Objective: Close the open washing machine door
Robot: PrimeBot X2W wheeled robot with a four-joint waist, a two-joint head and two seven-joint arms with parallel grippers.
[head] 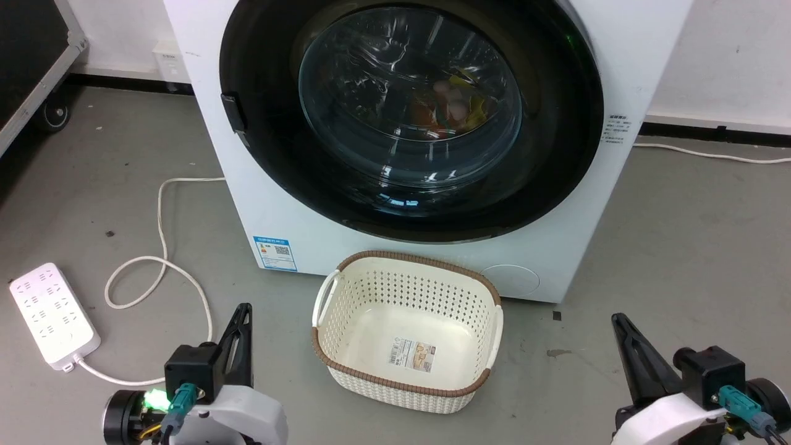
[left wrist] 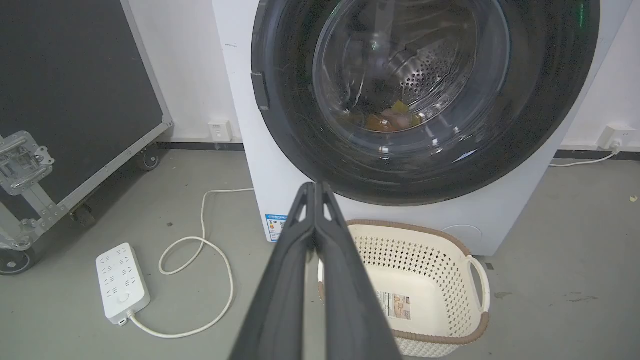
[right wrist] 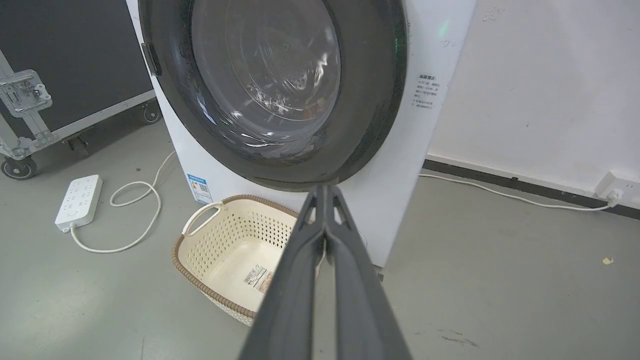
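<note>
Left gripper (left wrist: 316, 187) clenched, fingers tip to tip, empty, held low over the floor (head: 680, 247) and aimed at the washing machine (head: 284, 216). Right gripper (right wrist: 325, 189) is clenched the same way on the other side. The washing machine door (head: 411, 117) lies flat against the machine's front, its top cut off; coloured shapes behind the glass are hard to make out. A basket (head: 408, 256) sits on the grey floor just before the machine, with a power strip (head: 52, 315) well off left.

White, black and cream
White washing machine (head: 259, 204), black-framed washing machine door (head: 408, 99) with clear glass; cream basket (head: 408, 290), perforated, brown braided rim; grey floor (head: 680, 247).
</note>
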